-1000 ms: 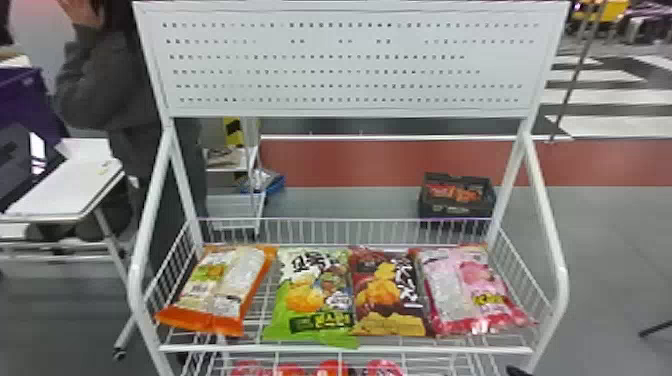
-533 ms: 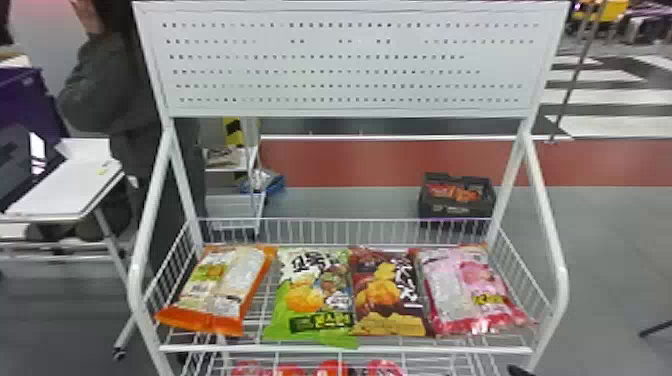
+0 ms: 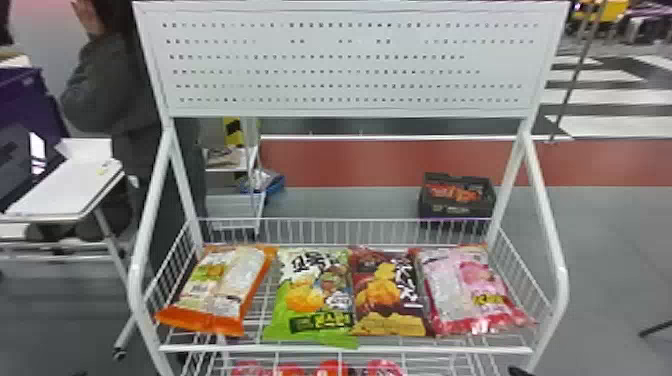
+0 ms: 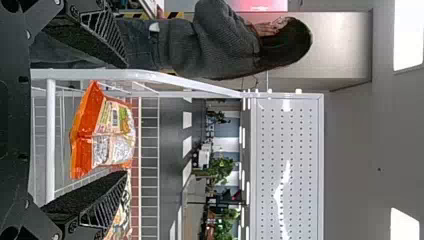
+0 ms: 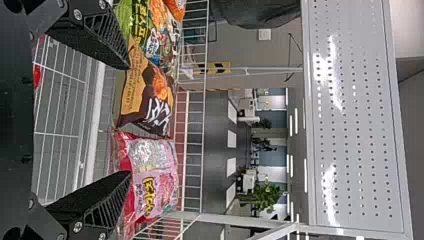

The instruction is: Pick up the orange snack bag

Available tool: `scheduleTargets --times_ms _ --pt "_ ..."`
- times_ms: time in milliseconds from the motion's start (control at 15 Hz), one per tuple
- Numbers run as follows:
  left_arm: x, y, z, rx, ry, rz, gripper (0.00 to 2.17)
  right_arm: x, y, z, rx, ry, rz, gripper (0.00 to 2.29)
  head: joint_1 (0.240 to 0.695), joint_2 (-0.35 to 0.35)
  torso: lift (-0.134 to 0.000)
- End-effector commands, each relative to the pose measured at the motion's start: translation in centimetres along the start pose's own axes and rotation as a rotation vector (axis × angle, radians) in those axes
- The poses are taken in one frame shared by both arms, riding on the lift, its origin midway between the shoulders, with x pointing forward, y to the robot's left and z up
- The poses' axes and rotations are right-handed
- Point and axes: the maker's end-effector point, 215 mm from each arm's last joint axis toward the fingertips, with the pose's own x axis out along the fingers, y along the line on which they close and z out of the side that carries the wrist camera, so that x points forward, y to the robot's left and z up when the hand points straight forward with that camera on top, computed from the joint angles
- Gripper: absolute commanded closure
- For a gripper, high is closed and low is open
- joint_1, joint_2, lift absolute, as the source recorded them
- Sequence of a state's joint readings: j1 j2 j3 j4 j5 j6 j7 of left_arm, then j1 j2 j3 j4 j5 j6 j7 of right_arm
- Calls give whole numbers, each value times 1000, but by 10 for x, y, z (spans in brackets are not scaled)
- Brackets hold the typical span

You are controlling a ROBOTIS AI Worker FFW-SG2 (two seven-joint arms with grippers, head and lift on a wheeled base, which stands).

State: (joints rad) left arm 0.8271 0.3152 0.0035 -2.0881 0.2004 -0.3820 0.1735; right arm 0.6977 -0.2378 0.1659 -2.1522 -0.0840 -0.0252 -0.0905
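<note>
Orange bag (image 3: 219, 285) in the rack (image 3: 450, 349)

It lies leftmost in the head view, beside the green bag (image 3: 310, 295), a crate (image 3: 431, 208) farther back. Wrist views show plants (image 4: 220, 170) beyond, left fingers (image 4: 90, 201) parted and empty, right fingers (image 5: 95, 200) likewise.

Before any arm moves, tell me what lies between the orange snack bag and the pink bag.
Two bags, seen in the head view: the green bag, nearer the orange snack bag, and the brown bag, nearer the pink bag.
</note>
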Motion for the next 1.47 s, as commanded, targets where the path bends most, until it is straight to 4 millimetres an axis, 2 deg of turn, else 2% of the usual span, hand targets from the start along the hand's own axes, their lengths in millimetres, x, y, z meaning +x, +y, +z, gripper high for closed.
scheduleTargets --times_ms 0,733,933,1400 --pt "12 -3 -3 5 12 -8 151 0 1 1 1 -3 0 144 499 0 0" --pt "109 -50 -35 32 117 -66 151 1 1 -1 6 0 -5 144 499 0 0" --pt "131 -53 -44 36 141 -59 151 2 1 0 6 -3 -5 144 499 0 0" --pt "188 -55 -81 52 241 -49 151 1 2 -1 5 -2 -4 144 499 0 0"
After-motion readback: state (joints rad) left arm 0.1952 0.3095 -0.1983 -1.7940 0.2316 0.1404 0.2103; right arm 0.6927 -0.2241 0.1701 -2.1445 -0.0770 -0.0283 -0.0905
